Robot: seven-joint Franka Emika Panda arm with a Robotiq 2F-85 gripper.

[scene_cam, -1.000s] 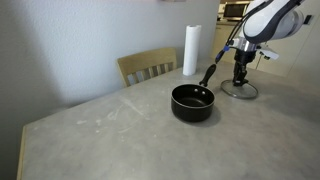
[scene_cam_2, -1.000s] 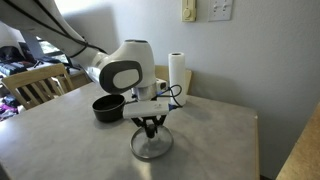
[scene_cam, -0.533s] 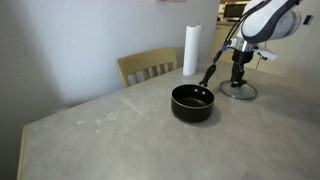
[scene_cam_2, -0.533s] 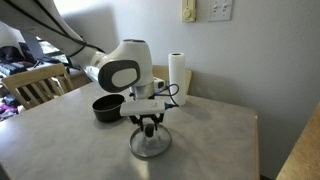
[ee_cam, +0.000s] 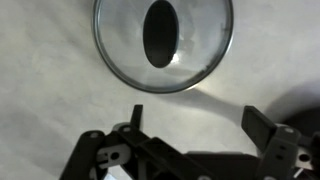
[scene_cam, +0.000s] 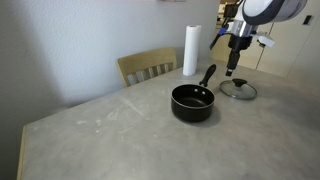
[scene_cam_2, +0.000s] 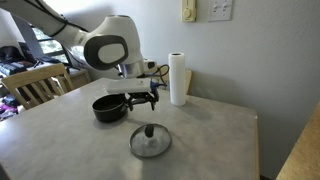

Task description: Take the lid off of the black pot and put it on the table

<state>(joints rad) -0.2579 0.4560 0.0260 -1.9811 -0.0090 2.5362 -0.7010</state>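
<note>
On the table (scene_cam: 90, 135): the lid (scene_cam: 238, 89), lying flat with its black knob up, near the black pot (scene_cam: 192, 102) but not touching it. The pot stands uncovered. Above the lid: my end effector (scene_cam: 231, 70), hanging clear of the knob, jaws spread wide and holding nothing. The wrist view shows the lid (ee_cam: 165, 40) in part, just beyond my fingers (ee_cam: 262, 125). Behind: a white paper-towel roll (scene_cam: 190, 50) and a wooden chair (scene_cam: 148, 66).

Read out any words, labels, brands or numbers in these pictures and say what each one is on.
None can be read. The lid, the black pot, the paper-towel roll and the wall plates show no lettering; the gripper is too blurred to tell.
</note>
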